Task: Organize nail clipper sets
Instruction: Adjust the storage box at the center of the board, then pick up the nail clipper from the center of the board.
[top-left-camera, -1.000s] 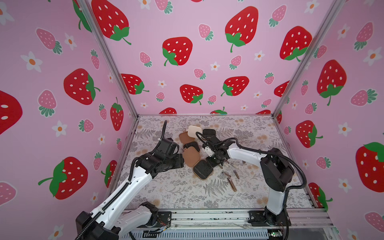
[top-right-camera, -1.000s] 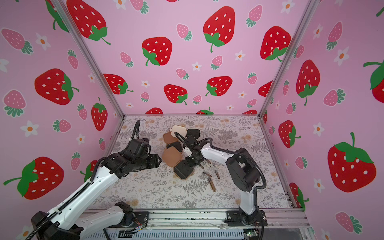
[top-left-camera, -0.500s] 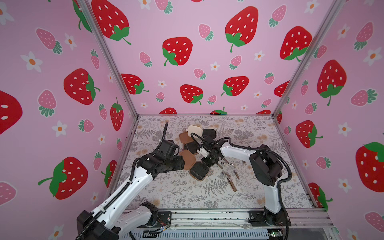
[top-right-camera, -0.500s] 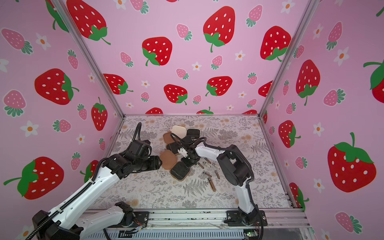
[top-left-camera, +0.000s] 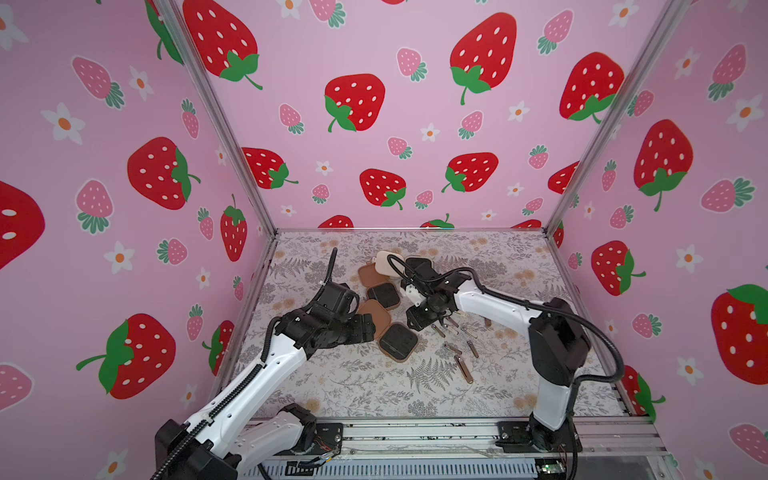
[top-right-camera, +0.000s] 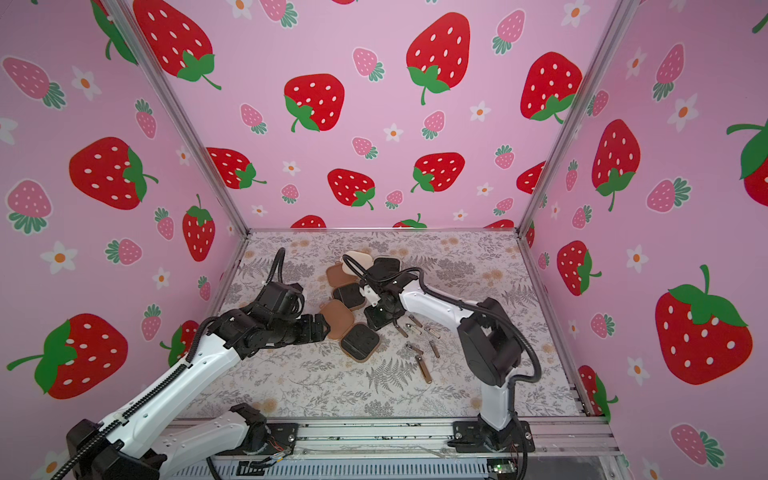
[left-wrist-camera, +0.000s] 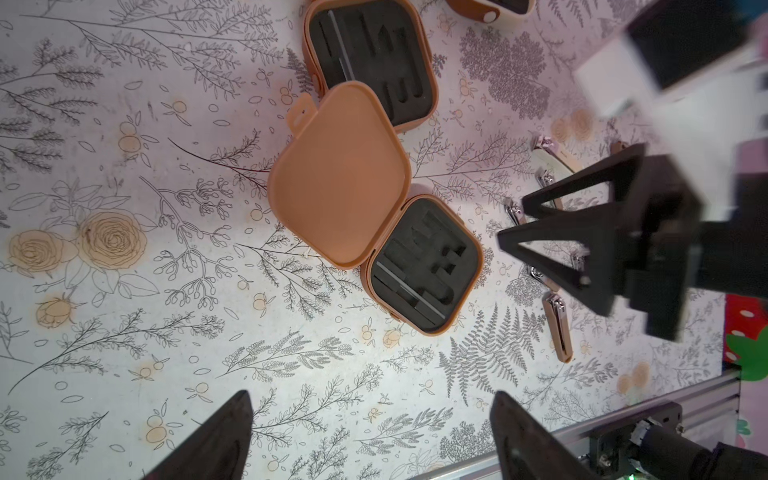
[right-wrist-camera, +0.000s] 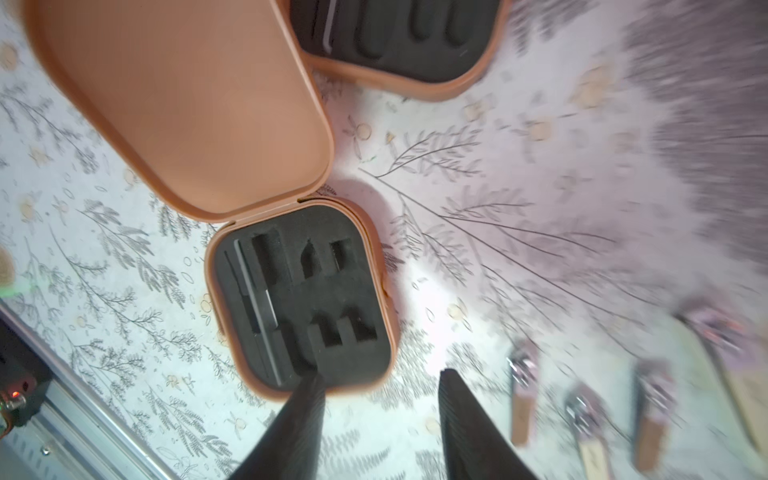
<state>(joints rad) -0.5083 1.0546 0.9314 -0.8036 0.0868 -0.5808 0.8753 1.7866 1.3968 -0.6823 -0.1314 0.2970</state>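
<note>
My left tool: wide open, empty.
My right tool: partly open, empty.
Case: lid open so clippers can go in.

No legible text, brand, number or sign on brown cases, metal tools.

1. Brown: two, the near case and the second case just behind it.
2. Cream: one, the cream case, further behind the near case.
3. Metal tools: about seven, loose to the right of the near case; the exact number is not clear.
</note>
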